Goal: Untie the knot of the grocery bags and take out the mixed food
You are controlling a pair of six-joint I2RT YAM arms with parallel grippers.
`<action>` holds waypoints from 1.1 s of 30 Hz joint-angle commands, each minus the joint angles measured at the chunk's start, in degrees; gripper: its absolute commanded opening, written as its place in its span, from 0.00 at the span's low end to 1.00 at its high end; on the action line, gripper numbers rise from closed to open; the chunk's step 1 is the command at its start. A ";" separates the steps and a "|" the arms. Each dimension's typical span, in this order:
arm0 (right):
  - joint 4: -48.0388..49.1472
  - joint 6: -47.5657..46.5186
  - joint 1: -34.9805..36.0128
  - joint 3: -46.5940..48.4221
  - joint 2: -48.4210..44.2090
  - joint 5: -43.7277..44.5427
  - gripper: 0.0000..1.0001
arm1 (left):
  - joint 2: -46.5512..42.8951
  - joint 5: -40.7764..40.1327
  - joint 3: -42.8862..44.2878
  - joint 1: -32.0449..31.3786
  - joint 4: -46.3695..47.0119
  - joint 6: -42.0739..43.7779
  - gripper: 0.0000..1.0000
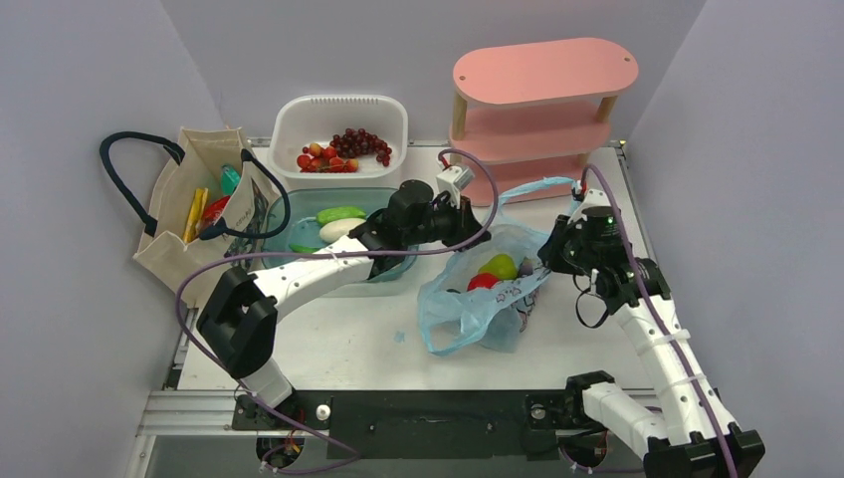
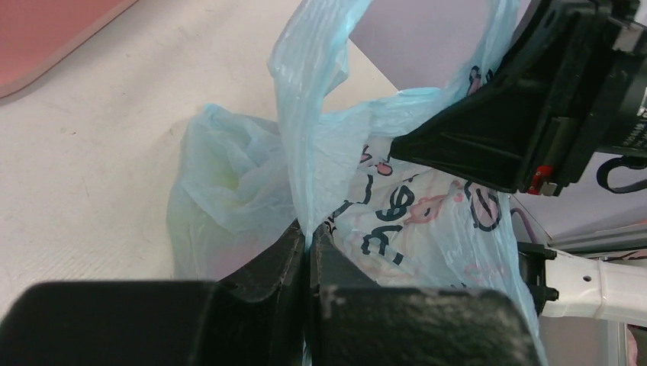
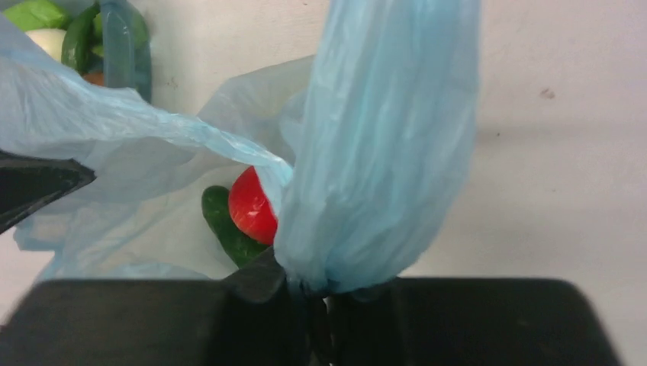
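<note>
left claw (image 2: 309, 248) clamped on blue bag (image 1: 448, 314); right claw (image 3: 311, 296) clamped on same bag; red fruit (image 3: 253, 204) inside.

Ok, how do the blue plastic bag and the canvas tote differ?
The blue plastic bag is thin, translucent and crumpled mid-table; the canvas tote is opaque beige, at the left edge. The left claw and right claw pinch the plastic bag's film; nothing touches the tote. The bag shows red fruit and a pear; the tote shows packets. Both hold food.

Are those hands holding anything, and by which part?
Both hold the blue plastic bag: the left hand pinches a thin handle strip, the right hand a bunched one.
</note>
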 commanded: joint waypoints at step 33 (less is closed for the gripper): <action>-17.00 -54.63 -6.27 20.12 -1.67 -22.05 0.90 | -1.57 21.08 5.53 12.08 -14.15 15.83 0.00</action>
